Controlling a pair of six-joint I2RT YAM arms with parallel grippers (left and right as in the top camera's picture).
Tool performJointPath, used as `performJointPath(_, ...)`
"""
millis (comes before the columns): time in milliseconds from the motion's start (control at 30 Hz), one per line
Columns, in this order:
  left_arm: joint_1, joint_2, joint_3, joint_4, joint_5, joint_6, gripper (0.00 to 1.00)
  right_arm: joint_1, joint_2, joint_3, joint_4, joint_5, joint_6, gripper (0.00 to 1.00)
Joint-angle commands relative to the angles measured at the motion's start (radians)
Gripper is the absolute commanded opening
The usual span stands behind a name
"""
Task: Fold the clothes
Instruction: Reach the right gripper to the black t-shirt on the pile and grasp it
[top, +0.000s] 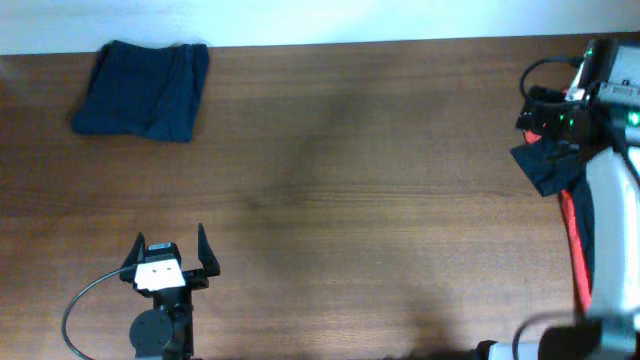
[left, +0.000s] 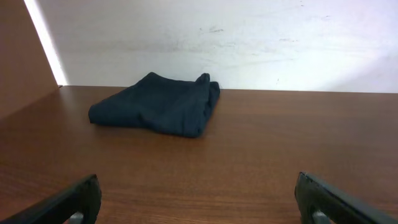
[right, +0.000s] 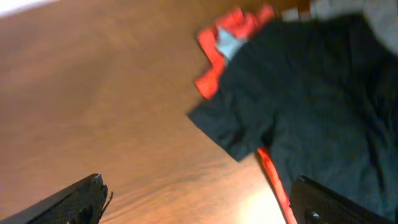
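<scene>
Your next piece is the black shirt, crumpled at the table's right edge on top of a red garment that pokes out at its far side and shows again as a thin strip beneath it. It looks like an unsorted heap, set to the side so the middle of the table can serve for spreading. The right gripper hovers over that heap with its fingers spread wide and nothing between them. The shirt's nearest corner lies just ahead, which I judge the natural place to pinch, though the blur hides which is collar and which is hem. Far across, in the back-left corner by the wall, a navy garment lies folded into a neat block — parked out of the way, it seems, as finished work. The left gripper sits at the near-left edge, facing that block but well apart from it, its fingers likewise released and empty. It is probably placed to join in once the shirt reaches the centre, where both arms can work. With only one piece folded, you are early in the task.
</scene>
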Motion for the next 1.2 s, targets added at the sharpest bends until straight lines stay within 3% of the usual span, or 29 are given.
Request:
performJointPath(0, -0.003, -0.005, -0.002, -0.004, 0.004, 0.019, 0.99, -0.06, 0.102, 0.031, 0.02, 0.015, 0.027, 0.99)
performJointPath(33, -0.003, -0.005, -0.002, -0.004, 0.004, 0.019, 0.99, -0.07, 0.129, 0.031, 0.026, 0.008, 0.042, 0.99)
performJointPath(167, -0.003, -0.005, -0.002, -0.004, 0.004, 0.019, 0.99, -0.105, 0.265, 0.031, 0.078, -0.073, 0.044, 0.79)
performJointPath(267, -0.003, -0.005, -0.002, -0.004, 0.004, 0.019, 0.99, -0.104, 0.366, 0.031, 0.124, -0.093, 0.047, 0.69)
performJointPath(633, -0.003, -0.005, -0.002, -0.004, 0.004, 0.019, 0.99, -0.104, 0.589, 0.03, 0.246, -0.091, 0.111, 0.68)
performJointPath(1067, -0.003, -0.005, -0.002, -0.004, 0.004, 0.019, 0.99, -0.104, 0.642, 0.024, 0.275, -0.109, 0.145, 0.68)
performJointPath(1167, -0.003, -0.005, -0.002, -0.004, 0.004, 0.019, 0.99, -0.104, 0.642, 0.024, 0.274, -0.109, 0.145, 0.62)
